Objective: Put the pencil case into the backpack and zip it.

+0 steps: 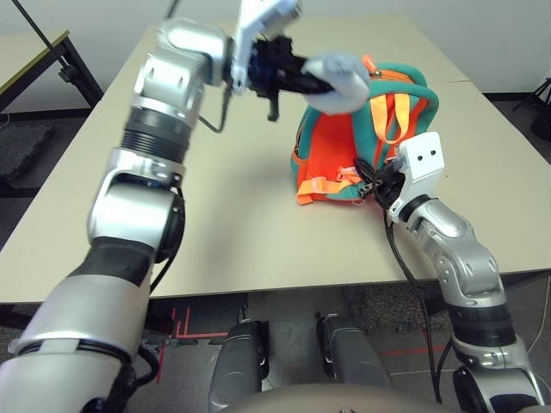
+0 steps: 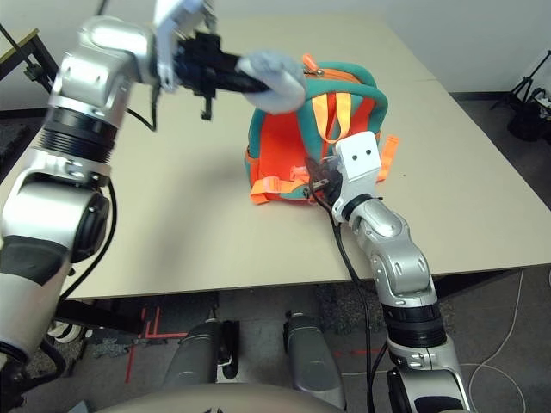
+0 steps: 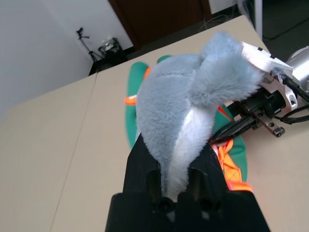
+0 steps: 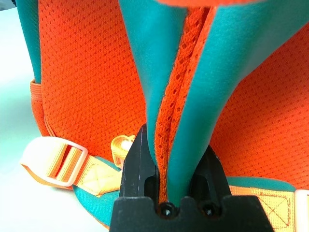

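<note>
step: bracing backpack (image 1: 344, 159) for zipping | left gripper (image 3: 175, 159) clamped on grey plush charm (image 3: 193, 101); right gripper (image 4: 175, 159) pinching teal backpack fabric (image 4: 193, 96) | next: likely pull charm along the zip; pencil case unseen

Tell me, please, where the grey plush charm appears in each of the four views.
Left eye view: grey plush charm, upper centre, above the backpack.
Right eye view: upper centre.
Left wrist view: centre, pinched in the left gripper.
Right wrist view: not in it; the right gripper clamps teal backpack fabric.
Shared landmark: the backpack.
</note>
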